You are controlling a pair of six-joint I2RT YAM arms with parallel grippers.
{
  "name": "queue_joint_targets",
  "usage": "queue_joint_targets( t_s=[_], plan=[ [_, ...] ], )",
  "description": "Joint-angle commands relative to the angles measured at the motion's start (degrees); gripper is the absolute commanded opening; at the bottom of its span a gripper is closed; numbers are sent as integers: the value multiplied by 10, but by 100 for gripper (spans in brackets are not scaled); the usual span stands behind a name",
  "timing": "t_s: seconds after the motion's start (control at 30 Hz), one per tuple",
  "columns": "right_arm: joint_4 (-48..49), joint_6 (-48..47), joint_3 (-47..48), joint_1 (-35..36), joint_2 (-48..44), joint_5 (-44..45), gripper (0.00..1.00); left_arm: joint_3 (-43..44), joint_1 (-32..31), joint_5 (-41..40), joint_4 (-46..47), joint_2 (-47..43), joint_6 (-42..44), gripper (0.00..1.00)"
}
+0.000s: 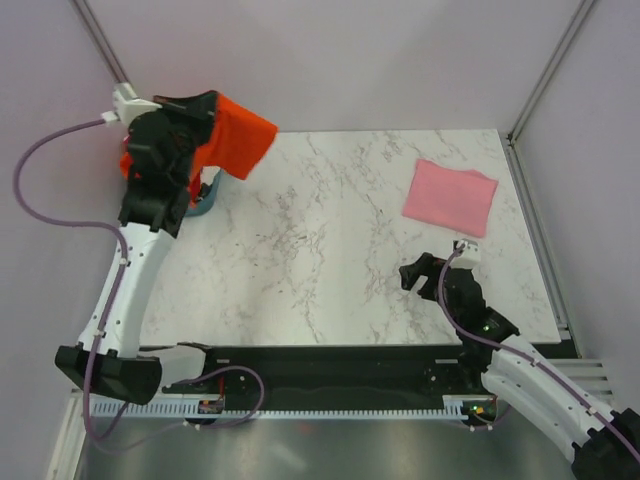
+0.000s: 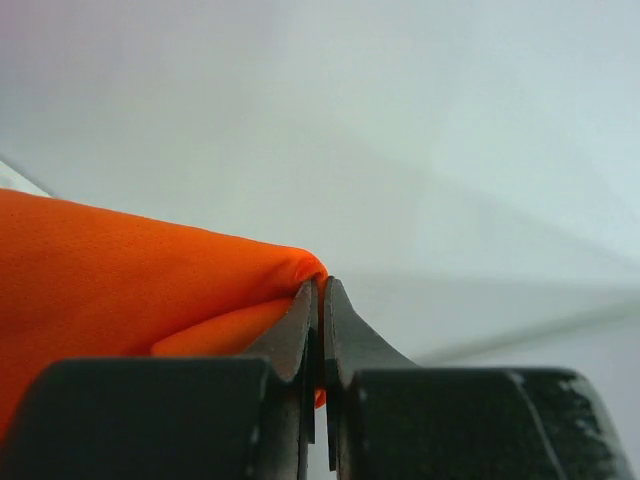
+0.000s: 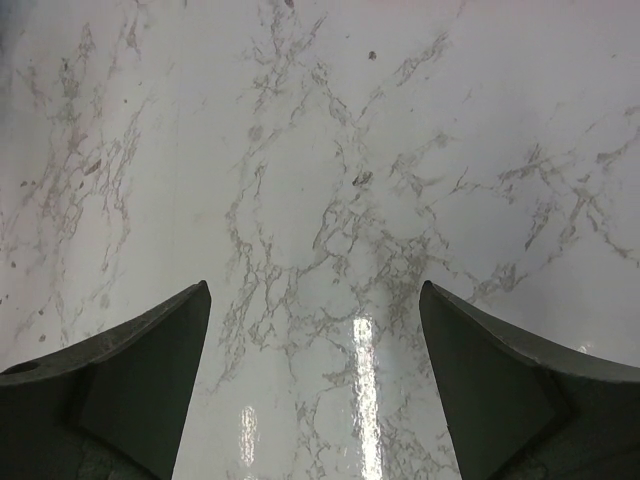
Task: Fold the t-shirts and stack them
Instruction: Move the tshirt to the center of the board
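My left gripper [image 1: 205,110] is raised at the table's far left corner and is shut on a bright orange-red t-shirt [image 1: 240,135], which hangs bunched from it. In the left wrist view the jaws [image 2: 321,290] pinch a fold of the orange cloth [image 2: 120,270]. A light pink t-shirt [image 1: 450,196] lies folded flat at the far right of the marble table [image 1: 320,250]. My right gripper [image 1: 412,275] is open and empty, low over bare marble near the front right; its fingers [image 3: 150,350] stand wide apart in the right wrist view.
A teal basket [image 1: 207,200] is mostly hidden under the left arm at the far left. Grey walls close the back and sides. A black rail runs along the table's near edge [image 1: 330,360].
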Motion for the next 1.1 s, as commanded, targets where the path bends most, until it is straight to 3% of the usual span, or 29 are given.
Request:
queue_joint_targets(
  t_s=[0.0, 0.07, 0.23, 0.33, 0.43, 0.47, 0.53, 0.57, 0.6, 0.63, 0.7, 0.83, 0.97, 1.07],
  plan=[
    [-11, -2, 6, 0, -28, 24, 94, -35, -119, 41, 72, 13, -57, 2],
    [-16, -1, 3, 0, -49, 28, 94, -27, -176, 56, 104, 17, -59, 2],
    [-26, -2, -3, 0, -87, 34, 94, 43, -208, 58, 107, 0, -27, 2],
    [-31, -3, -2, 0, -94, 38, 94, -10, -207, -9, 103, -56, -9, 2],
    [-36, -3, 0, 0, -100, 41, 94, -142, -207, -51, 96, -126, -22, 7],
    [-36, -2, 0, -1, -100, 41, 94, -230, -207, -53, 95, -144, -55, 22],
    [-36, -3, -1, 1, -101, 42, 94, -324, -207, -48, 95, -172, -96, 43],
    [-36, -3, -2, 0, -100, 41, 94, -406, -207, -46, 94, -195, -127, 59],
    [-36, -3, -1, 0, -101, 41, 95, -439, -207, -49, 74, -206, -131, 84],
    [-36, -4, -1, 0, -99, 39, 95, -465, -207, -55, 62, -216, -127, 88],
    [-30, -7, -3, 0, -96, 35, 95, -510, -207, -70, 39, -244, -71, 92],
    [-1, -18, -7, 0, -75, 7, 98, -505, -207, -50, 18, -256, 68, 93],
    [11, -25, 11, 0, -36, 26, 98, -450, -214, 58, 4, -217, 221, 88],
    [5, -5, 45, 0, 16, 28, 94, -439, -232, 101, -3, -174, 258, 86]
  ],
)
